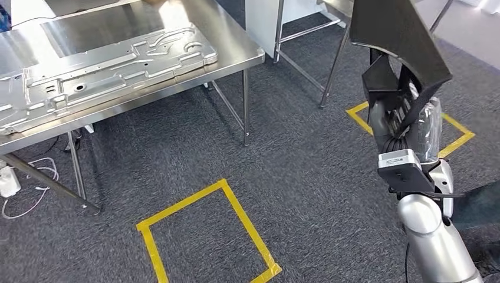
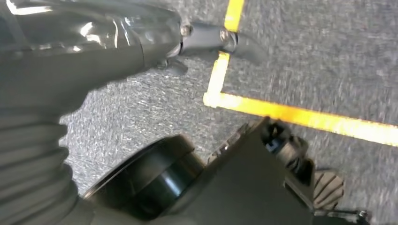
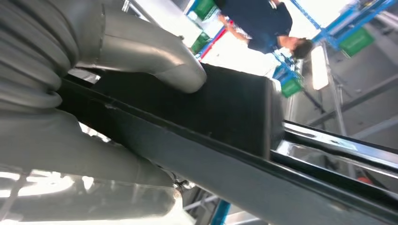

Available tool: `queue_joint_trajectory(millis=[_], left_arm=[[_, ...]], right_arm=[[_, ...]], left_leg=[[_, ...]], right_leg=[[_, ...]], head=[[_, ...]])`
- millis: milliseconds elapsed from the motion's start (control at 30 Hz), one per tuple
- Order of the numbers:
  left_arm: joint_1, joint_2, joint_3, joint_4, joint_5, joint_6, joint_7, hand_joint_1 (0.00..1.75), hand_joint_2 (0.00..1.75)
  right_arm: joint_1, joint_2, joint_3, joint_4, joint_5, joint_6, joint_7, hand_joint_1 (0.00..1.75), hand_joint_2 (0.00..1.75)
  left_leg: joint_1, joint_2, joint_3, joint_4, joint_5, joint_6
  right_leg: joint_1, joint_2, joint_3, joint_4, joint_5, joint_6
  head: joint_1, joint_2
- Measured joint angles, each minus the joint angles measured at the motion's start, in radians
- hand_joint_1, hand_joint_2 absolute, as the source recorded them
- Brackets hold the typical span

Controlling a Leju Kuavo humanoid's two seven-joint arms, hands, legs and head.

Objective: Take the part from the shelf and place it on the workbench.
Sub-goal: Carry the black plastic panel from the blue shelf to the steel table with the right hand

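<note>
The right arm is reaching upward, its right hand [image 1: 407, 121] gripping the black part [image 1: 401, 35] overhead. The left hand [image 2: 94, 42] is hanging low, its grip state indeterminate.

Bright even light; glare on steel workbench [image 1: 236, 53]; wrist views blurred.

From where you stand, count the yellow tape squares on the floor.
2. One square lies on the carpet in front of the table; the other is farther right, partly hidden behind the right hand and the black part. Others may be out of view.
</note>
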Motion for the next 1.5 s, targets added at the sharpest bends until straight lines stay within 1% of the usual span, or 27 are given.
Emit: queue_joint_trajectory(millis=[67, 133, 167, 200, 233, 267, 300, 333, 367, 433, 467, 500, 600, 733, 867, 967, 1067, 1133, 1167, 1200, 1267, 1300, 1333, 1367, 1433, 1467, 1500], left_arm=[[-0.001, 0.000, 0.000, 0.000, 0.000, 0.000, 0.000, 0.00, 1.75], [-0.002, 0.000, 0.000, 0.000, 0.000, 0.000, -0.002, 0.00, 1.75], [-0.004, 0.000, 0.000, 0.000, 0.000, 0.000, -0.003, 0.00, 1.75], [-0.006, 0.000, 0.000, 0.000, 0.001, 0.000, -0.005, 0.00, 1.75], [-0.009, 0.000, 0.000, 0.000, 0.002, 0.000, -0.007, 0.00, 1.75], [-0.011, 0.000, 0.000, -0.001, 0.003, 0.000, -0.008, 0.00, 1.75], [-0.013, 0.000, 0.000, -0.001, 0.004, 0.000, -0.009, 0.00, 1.75], [-0.014, 0.000, 0.000, -0.002, 0.004, 0.000, -0.008, 0.00, 1.75], [-0.013, 0.000, 0.000, -0.002, 0.004, 0.000, -0.007, 0.00, 1.75], [-0.009, 0.000, 0.000, -0.002, 0.004, -0.001, -0.005, 0.00, 1.75], [-0.006, 0.000, 0.000, -0.001, 0.004, -0.002, -0.005, 0.00, 1.75], [-0.005, 0.000, 0.000, -0.001, 0.004, -0.003, -0.004, 0.00, 1.75], [-0.004, -0.001, 0.000, -0.001, 0.003, -0.005, -0.003, 0.00, 1.75], [-0.004, -0.004, 0.000, 0.000, 0.001, -0.011, -0.003, 0.00, 1.75], [-0.005, -0.005, 0.001, -0.001, -0.001, -0.014, -0.005, 0.00, 1.75], [-0.005, -0.005, 0.001, -0.001, -0.004, -0.014, -0.008, 0.00, 1.75], [-0.006, -0.005, 0.001, -0.001, -0.006, -0.014, -0.016, 0.00, 1.75], [-0.006, -0.007, 0.000, -0.001, -0.007, -0.013, -0.022, 0.00, 1.75], [-0.007, -0.008, 0.000, -0.001, -0.007, -0.013, -0.024, 0.00, 1.75], [-0.007, -0.009, 0.000, -0.002, -0.007, -0.013, -0.025, 0.00, 1.75], [-0.007, -0.011, 0.000, -0.002, -0.010, -0.013, -0.027, 0.00, 1.75], [-0.007, -0.012, 0.000, -0.002, -0.011, -0.012, -0.027, 0.00, 1.75], [-0.007, -0.012, 0.000, -0.002, -0.013, -0.012, -0.027, 0.00, 1.75], [-0.007, -0.012, 0.000, -0.002, -0.015, -0.012, -0.028, 0.00, 1.75], [-0.007, -0.012, 0.000, -0.002, -0.016, -0.010, -0.028, 0.00, 1.75], [-0.008, -0.012, 0.000, -0.002, -0.017, -0.009, -0.029, 0.00, 1.75], [-0.008, -0.012, 0.000, -0.002, -0.018, -0.007, -0.029, 0.00, 1.75]], right_arm=[[0.005, -0.002, 0.001, -0.001, 0.000, 0.000, 0.002, 1.75, 1.75], [0.008, -0.002, 0.003, -0.001, 0.000, 0.000, 0.001, 1.75, 1.75], [0.009, -0.002, 0.004, -0.001, 0.000, 0.000, 0.001, 1.75, 1.75], [0.010, -0.001, 0.004, -0.002, 0.000, 0.000, 0.001, 1.75, 1.75], [0.011, -0.001, 0.005, -0.002, 0.000, 0.000, 0.001, 1.75, 1.75], [0.013, -0.001, 0.006, -0.002, 0.000, 0.000, 0.001, 1.75, 1.75], [0.015, -0.001, 0.008, -0.002, 0.000, 0.000, 0.001, 1.75, 1.75], [0.016, -0.001, 0.010, -0.002, 0.000, 0.000, 0.001, 1.75, 1.75], [0.016, -0.001, 0.011, -0.002, 0.000, 0.000, 0.001, 1.75, 1.75], [0.016, -0.001, 0.013, -0.002, 0.001, 0.000, 0.001, 1.75, 1.75], [0.016, -0.001, 0.013, -0.002, 0.001, 0.000, 0.001, 1.75, 1.75], [0.017, -0.001, 0.013, -0.002, 0.002, -0.001, 0.001, 1.75, 1.75], [0.020, -0.002, 0.014, -0.004, 0.003, 0.000, 0.002, 1.75, 1.75], [0.016, -0.004, 0.013, -0.009, -0.002, 0.002, 0.001, 1.75, 1.75], [0.016, -0.004, 0.014, -0.010, -0.006, 0.002, 0.002, 1.75, 1.75], [0.017, -0.004, 0.014, -0.010, -0.006, 0.002, 0.001, 1.75, 1.75], [0.018, -0.003, 0.014, -0.010, -0.005, 0.001, 0.000, 1.75, 1.75], [0.019, -0.003, 0.014, -0.012, -0.003, 0.001, -0.002, 1.75, 1.75], [0.020, -0.002, 0.013, -0.013, -0.003, 0.001, -0.003, 1.75, 1.75], [0.021, -0.002, 0.013, -0.013, -0.002, 0.000, -0.004, 1.75, 1.75], [0.026, -0.002, 0.013, -0.013, -0.002, -0.001, -0.006, 1.75, 1.75], [0.030, -0.002, 0.013, -0.013, -0.002, -0.002, -0.007, 1.75, 1.75], [0.034, -0.002, 0.013, -0.013, -0.002, -0.003, -0.008, 1.75, 1.75], [0.037, -0.002, 0.013, -0.013, -0.001, -0.003, -0.009, 1.75, 1.75], [0.040, -0.001, 0.013, -0.013, 0.000, -0.005, -0.012, 1.75, 1.75], [0.040, -0.001, 0.013, -0.013, 0.001, -0.006, -0.014, 1.75, 1.75], [0.041, 0.000, 0.013, -0.014, 0.001, -0.007, -0.015, 1.75, 1.75]], left_leg=[[0.001, -0.012, -0.006, -0.002, 0.004, -0.011], [0.000, 0.010, -0.019, 0.030, -0.012, -0.015], [-0.003, 0.029, -0.040, 0.077, -0.034, -0.015], [-0.007, 0.046, -0.071, 0.144, -0.061, -0.013], [-0.012, 0.055, -0.108, 0.217, -0.087, -0.011], [-0.016, 0.058, -0.137, 0.277, -0.102, -0.009], [-0.019, 0.059, -0.153, 0.306, -0.101, -0.005], [-0.022, 0.060, -0.149, 0.293, -0.079, -0.001], [-0.024, 0.063, -0.128, 0.242, -0.042, 0.005], [-0.032, 0.086, -0.075, 0.115, 0.019, 0.017], [-0.035, 0.096, -0.059, 0.072, 0.028, 0.023], [-0.039, 0.103, -0.054, 0.052, 0.025, 0.028], [-0.042, 0.090, -0.054, 0.036, 0.019, 0.041], [-0.041, 0.079, -0.045, 0.030, 0.021, 0.047], [-0.045, 0.078, -0.046, 0.031, 0.021, 0.049], [-0.046, 0.078, -0.046, 0.031, 0.021, 0.051], [-0.054, 0.077, -0.048, 0.032, 0.021, 0.061], [-0.047, 0.077, -0.040, 0.013, 0.031, 0.071], [-0.042, 0.076, -0.035, 0.001, 0.036, 0.074], [-0.038, 0.076, -0.030, -0.008, 0.041, 0.076], [-0.036, 0.074, -0.029, -0.012, 0.042, 0.077], [-0.034, 0.072, -0.029, -0.011, 0.041, 0.075], [-0.031, 0.069, -0.028, -0.010, 0.039, 0.071], [-0.027, 0.066, -0.026, -0.009, 0.036, 0.065], [-0.017, 0.060, -0.022, -0.002, 0.027, 0.046], [-0.014, 0.058, -0.022, 0.006, 0.021, 0.035], [-0.015, 0.056, -0.023, 0.010, 0.016, 0.026]], right_leg=[[0.002, -0.011, 0.002, 0.003, -0.007, -0.017], [0.003, -0.032, 0.010, 0.004, -0.013, -0.034], [0.005, -0.044, 0.015, 0.003, -0.016, -0.042], [0.008, -0.055, 0.020, 0.003, -0.019, -0.048], [0.013, -0.066, 0.024, 0.003, -0.022, -0.053], [0.017, -0.078, 0.028, 0.003, -0.026, -0.058], [0.021, -0.088, 0.032, 0.003, -0.029, -0.061], [0.025, -0.096, 0.037, 0.004, -0.032, -0.063], [0.027, -0.103, 0.043, 0.004, -0.036, -0.064], [0.032, -0.110, 0.050, 0.006, -0.042, -0.060], [0.036, -0.113, 0.049, 0.007, -0.044, -0.057], [0.039, -0.116, 0.045, 0.008, -0.043, -0.053], [0.042, -0.124, 0.044, 0.000, -0.040, -0.043], [0.046, -0.118, 0.055, -0.015, -0.036, -0.064], [0.044, -0.118, 0.058, -0.021, -0.032, -0.057], [0.044, -0.118, 0.058, -0.022, -0.030, -0.051], [0.038, -0.119, 0.061, -0.031, -0.025, -0.029], [0.035, -0.112, 0.059, -0.030, -0.029, -0.019], [0.036, -0.103, 0.049, -0.009, -0.043, -0.019], [0.035, -0.093, 0.028, 0.031, -0.065, -0.019], [0.034, -0.082, -0.039, 0.159, -0.118, -0.017], [0.032, -0.080, -0.069, 0.212, -0.131, -0.015], [0.029, -0.080, -0.085, 0.236, -0.127, -0.013], [0.024, -0.080, -0.081, 0.219, -0.103, -0.010], [0.011, -0.080, -0.030, 0.103, -0.034, 0.003], [0.008, -0.078, -0.002, 0.043, -0.015, 0.005], [0.006, -0.077, 0.015, 0.006, -0.009, 0.004]], head=[[-0.012, 0.000], [-0.029, 0.000], [-0.038, 0.000], [-0.045, 0.000], [-0.052, 0.000], [-0.055, 0.000], [-0.057, 0.000], [-0.059, 0.000], [-0.059, 0.000], [-0.060, 0.000], [-0.061, 0.000], [-0.060, 0.000], [-0.058, 0.000], [-0.043, 0.000], [-0.026, 0.000], [-0.019, 0.000], [-0.021, 0.000], [-0.025, 0.000], [-0.024, 0.000], [-0.020, 0.000], [-0.012, 0.000], [-0.009, 0.000], [-0.007, 0.000], [-0.006, 0.000], [-0.004, 0.000], [0.001, 0.000], [0.002, 0.000]])
